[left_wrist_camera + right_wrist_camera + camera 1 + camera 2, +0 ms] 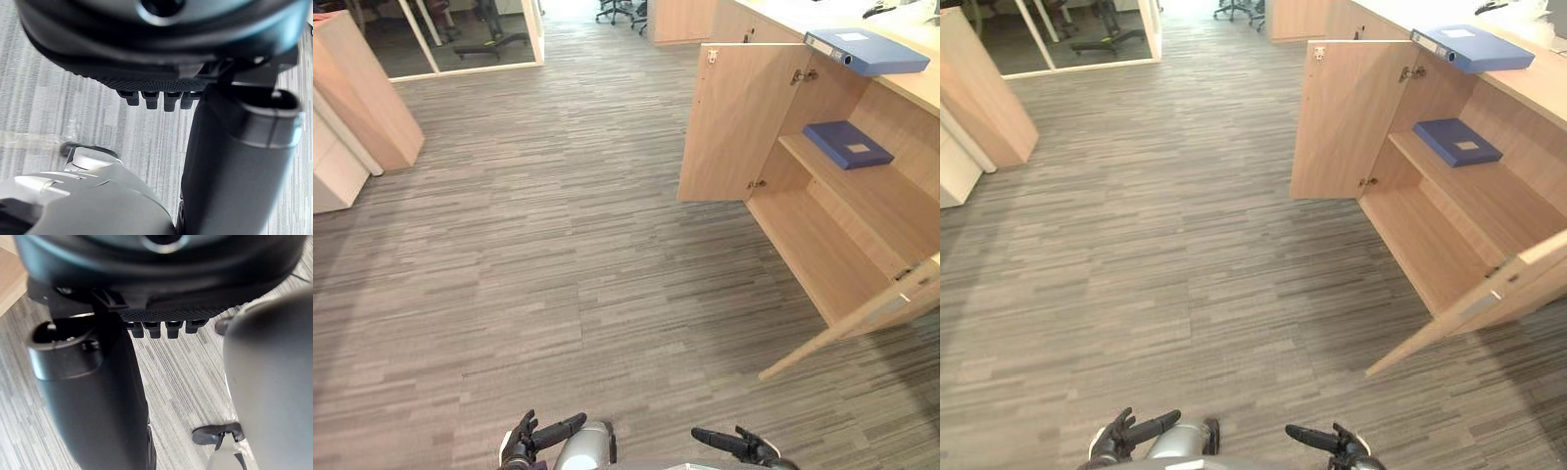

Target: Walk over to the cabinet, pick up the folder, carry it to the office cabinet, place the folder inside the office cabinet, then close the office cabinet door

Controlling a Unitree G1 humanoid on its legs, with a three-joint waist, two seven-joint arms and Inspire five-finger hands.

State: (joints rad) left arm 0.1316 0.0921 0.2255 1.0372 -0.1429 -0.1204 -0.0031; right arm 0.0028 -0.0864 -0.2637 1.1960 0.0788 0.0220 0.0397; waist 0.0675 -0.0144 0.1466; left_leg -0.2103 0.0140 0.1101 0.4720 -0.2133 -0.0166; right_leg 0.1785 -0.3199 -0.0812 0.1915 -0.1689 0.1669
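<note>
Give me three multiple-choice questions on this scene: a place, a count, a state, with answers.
1. Where does the dark blue folder lie? A on the floor; B on the cabinet's upper inner shelf; C on the cabinet top.
2. How many blue folders show? A one; B two; C four.
3. The cabinet doors are: A both open; B both shut; C one open, one shut.
Answers: B, it rests flat on the shelf inside; B, that one plus a lighter blue folder on the cabinet top; A, both swing outward, showing the shelves.
</note>
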